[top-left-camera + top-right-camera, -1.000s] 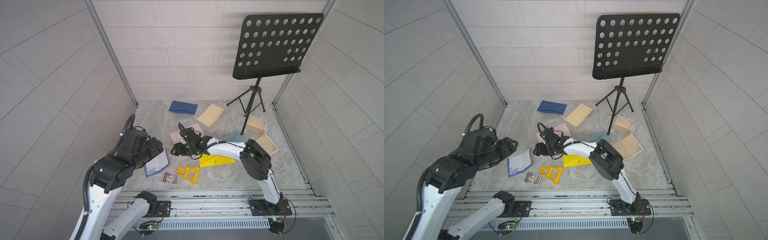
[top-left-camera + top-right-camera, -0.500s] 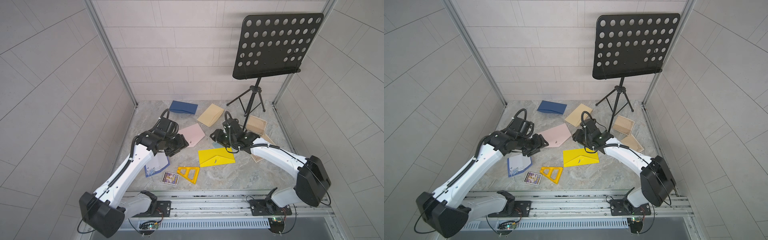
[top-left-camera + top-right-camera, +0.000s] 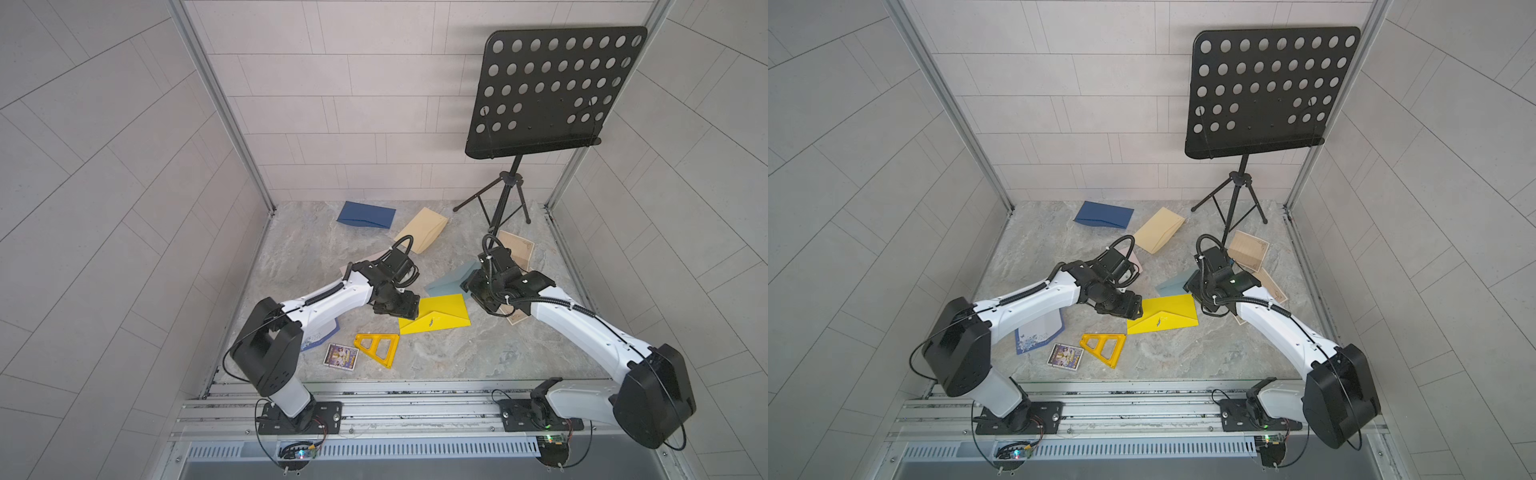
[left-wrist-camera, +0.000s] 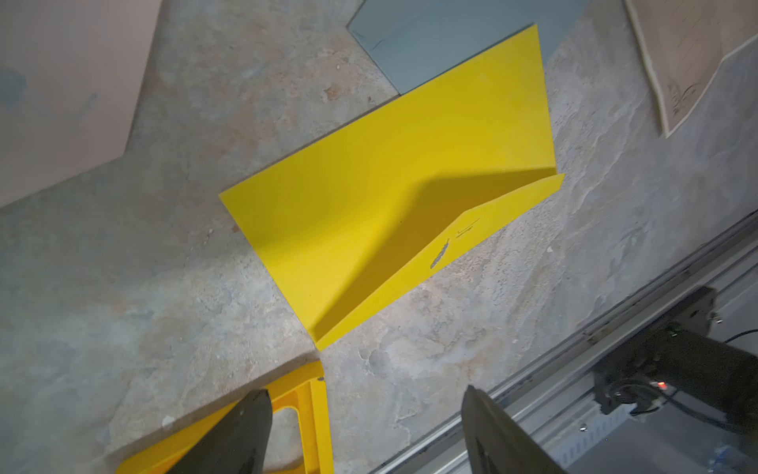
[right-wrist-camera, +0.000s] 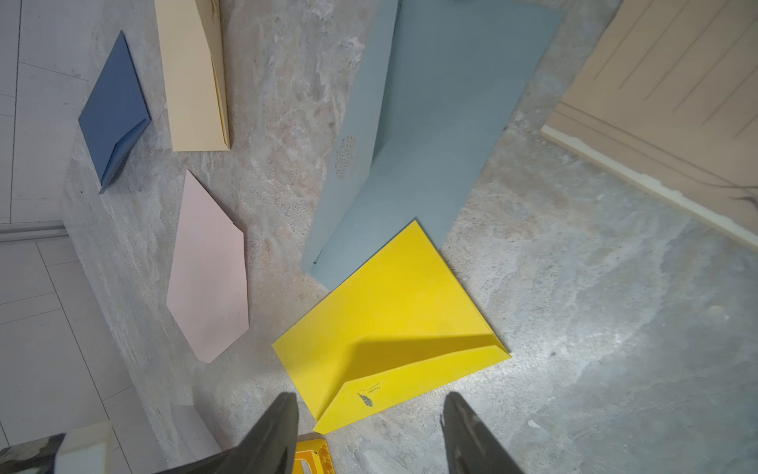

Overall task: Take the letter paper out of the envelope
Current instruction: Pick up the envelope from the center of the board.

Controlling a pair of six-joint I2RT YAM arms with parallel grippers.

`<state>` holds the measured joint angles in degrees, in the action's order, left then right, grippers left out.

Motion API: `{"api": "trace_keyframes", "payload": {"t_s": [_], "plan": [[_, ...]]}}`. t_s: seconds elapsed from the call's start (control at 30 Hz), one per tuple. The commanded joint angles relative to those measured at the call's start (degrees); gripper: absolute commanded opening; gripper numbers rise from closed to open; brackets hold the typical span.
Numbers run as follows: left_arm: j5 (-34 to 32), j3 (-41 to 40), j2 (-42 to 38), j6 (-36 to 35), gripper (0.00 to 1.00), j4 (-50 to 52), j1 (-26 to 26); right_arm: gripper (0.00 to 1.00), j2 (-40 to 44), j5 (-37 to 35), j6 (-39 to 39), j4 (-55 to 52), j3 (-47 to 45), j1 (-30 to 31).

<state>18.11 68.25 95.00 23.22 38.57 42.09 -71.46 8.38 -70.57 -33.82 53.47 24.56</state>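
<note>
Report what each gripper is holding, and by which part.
Nothing is held. The left gripper and the right gripper are both open and empty, near the yellow envelope, which lies flat on the table.

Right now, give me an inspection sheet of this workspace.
Surface: marbled table, bare patches between papers.
Job's things: yellow envelope lies flat, flap lifted; contents hidden.
Clutter: navy envelope, tan envelope, grey envelope, pink envelope, beige sheets, blue-edged sheet, yellow triangle, picture card.
Grippers: left gripper and right gripper open, empty, near the yellow envelope's opposite ends.
Cables: black conduit along each arm.
Surroundings: music stand at back; tiled walls.
</note>
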Motion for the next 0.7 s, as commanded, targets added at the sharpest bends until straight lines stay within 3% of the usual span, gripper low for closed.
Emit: {"api": "trace_keyframes", "payload": {"t_s": [0.0, 0.37, 0.53, 0.67], "plan": [[-1.5, 2.9, 4.1, -10.4, 0.82, -4.0, 2.3, 0.59, 2.7, -0.6, -1.9, -4.1, -1.5, -0.8], [4.0, 8.5, 15.6, -20.9, 0.82, -5.3, 2.7, 0.58, 7.4, -0.9, -1.4, -7.1, -3.8, -3.3], [9.7, 9.3, 16.6, -21.7, 0.77, -5.3, 2.7, 0.57, 7.9, 0.0, -0.8, -7.2, -4.3, -5.3], [10.5, 8.6, 16.2, -21.4, 0.75, -5.4, 2.8, 0.56, 6.7, 0.7, -0.1, -6.8, -3.7, -6.3]]}}
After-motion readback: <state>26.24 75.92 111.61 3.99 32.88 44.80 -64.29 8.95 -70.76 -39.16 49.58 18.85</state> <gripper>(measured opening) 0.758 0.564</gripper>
